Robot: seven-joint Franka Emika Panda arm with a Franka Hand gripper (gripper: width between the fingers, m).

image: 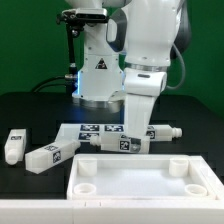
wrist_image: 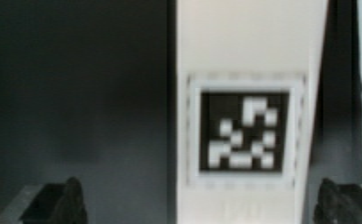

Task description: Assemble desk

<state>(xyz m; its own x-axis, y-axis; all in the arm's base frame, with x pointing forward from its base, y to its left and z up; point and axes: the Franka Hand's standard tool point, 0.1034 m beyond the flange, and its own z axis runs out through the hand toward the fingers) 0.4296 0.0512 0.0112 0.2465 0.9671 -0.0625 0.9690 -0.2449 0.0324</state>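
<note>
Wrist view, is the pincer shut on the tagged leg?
No, the pincer is open: its fingers stand wide apart, with the tagged leg between them.

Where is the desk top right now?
In the exterior view, the desk top lies at the front, right of centre, just in front of the tagged leg block that sits below the open gripper.

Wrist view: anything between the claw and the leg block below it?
Nothing visible. The open claw hangs over the tagged leg block, a fingertip off each side, with only dark table showing in the gaps. In the exterior view the arm hides that spot.
</note>
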